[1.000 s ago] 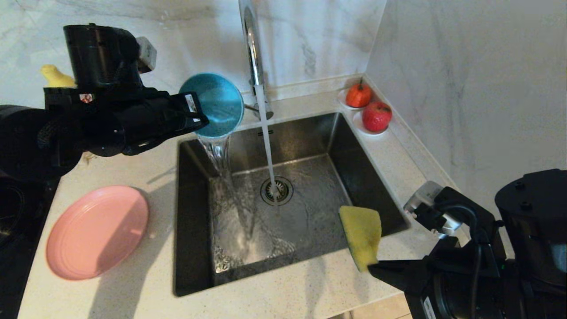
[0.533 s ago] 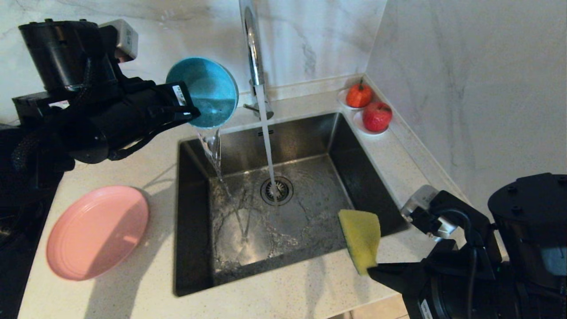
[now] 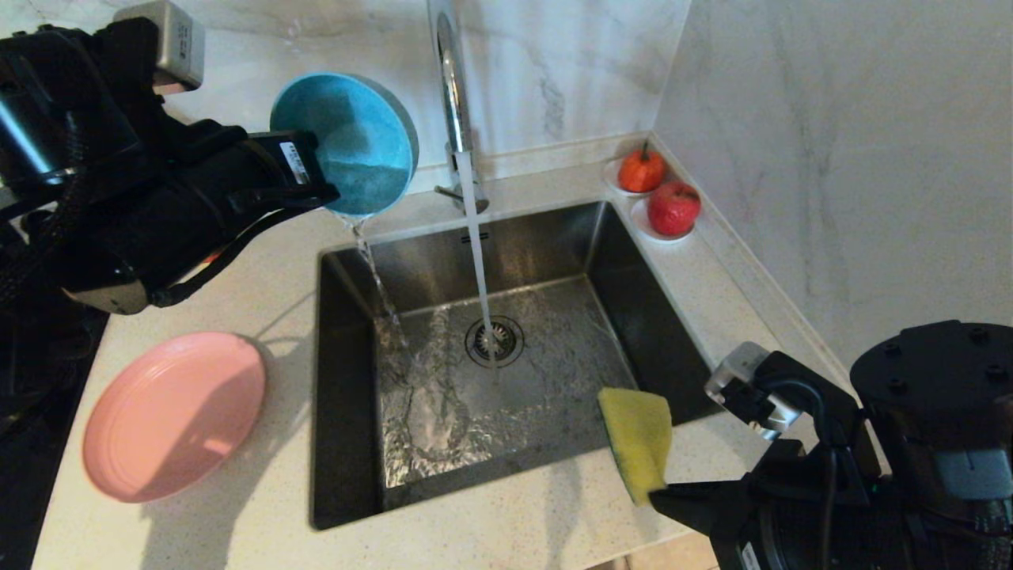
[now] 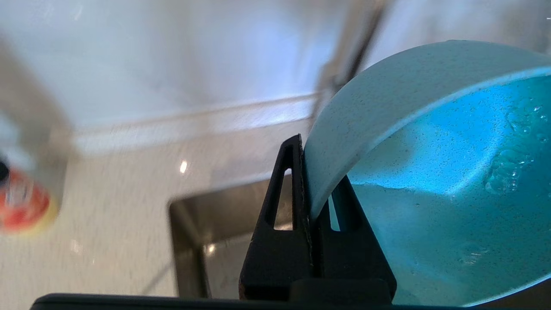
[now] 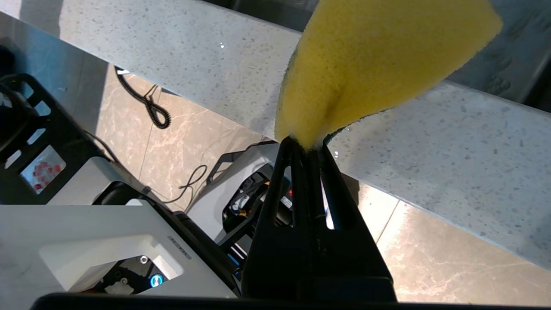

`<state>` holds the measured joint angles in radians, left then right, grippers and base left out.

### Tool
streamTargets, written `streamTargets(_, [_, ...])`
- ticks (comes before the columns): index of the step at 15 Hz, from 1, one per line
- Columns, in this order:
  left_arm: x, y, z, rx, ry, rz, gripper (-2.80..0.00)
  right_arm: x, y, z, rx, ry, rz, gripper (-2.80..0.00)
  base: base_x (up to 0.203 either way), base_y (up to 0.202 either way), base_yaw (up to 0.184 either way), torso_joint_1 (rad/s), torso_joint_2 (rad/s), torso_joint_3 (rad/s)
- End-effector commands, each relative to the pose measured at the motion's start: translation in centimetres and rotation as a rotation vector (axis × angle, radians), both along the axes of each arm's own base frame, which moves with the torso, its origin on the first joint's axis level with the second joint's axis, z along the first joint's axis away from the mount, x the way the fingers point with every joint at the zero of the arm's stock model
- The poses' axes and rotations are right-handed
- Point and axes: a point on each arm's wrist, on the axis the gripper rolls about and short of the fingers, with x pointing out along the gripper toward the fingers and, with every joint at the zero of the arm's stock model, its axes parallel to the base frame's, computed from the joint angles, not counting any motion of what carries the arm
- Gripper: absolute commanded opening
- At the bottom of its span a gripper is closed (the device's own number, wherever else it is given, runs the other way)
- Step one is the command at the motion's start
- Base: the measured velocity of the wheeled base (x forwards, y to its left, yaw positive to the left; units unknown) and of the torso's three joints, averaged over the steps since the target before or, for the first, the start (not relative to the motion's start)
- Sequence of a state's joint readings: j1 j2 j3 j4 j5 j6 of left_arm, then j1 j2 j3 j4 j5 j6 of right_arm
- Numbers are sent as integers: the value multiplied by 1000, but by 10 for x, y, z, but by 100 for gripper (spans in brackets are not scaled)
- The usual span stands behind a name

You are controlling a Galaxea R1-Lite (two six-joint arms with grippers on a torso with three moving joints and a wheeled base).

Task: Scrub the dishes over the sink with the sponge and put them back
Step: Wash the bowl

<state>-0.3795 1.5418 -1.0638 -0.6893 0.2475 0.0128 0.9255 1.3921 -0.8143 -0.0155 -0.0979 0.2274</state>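
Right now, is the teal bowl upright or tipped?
Tipped. The left gripper holds the teal bowl by its rim, its opening turned sideways, and a thin stream of water runs off its low edge into the sink.

Matte speckled teal bowl [image 3: 352, 142], porous yellow foam sponge [image 3: 638, 443], brushed steel sink [image 3: 554, 245], glossy chrome faucet [image 3: 451, 87], speckled stone counter [image 3: 277, 499].

head looks down, wrists close behind fingers
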Motion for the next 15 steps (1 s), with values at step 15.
streamTargets(15, [-34,11,1,25,-364,51,-280,-1,-1,-13,-28,47,25,-280,0,0,0,0,0,0])
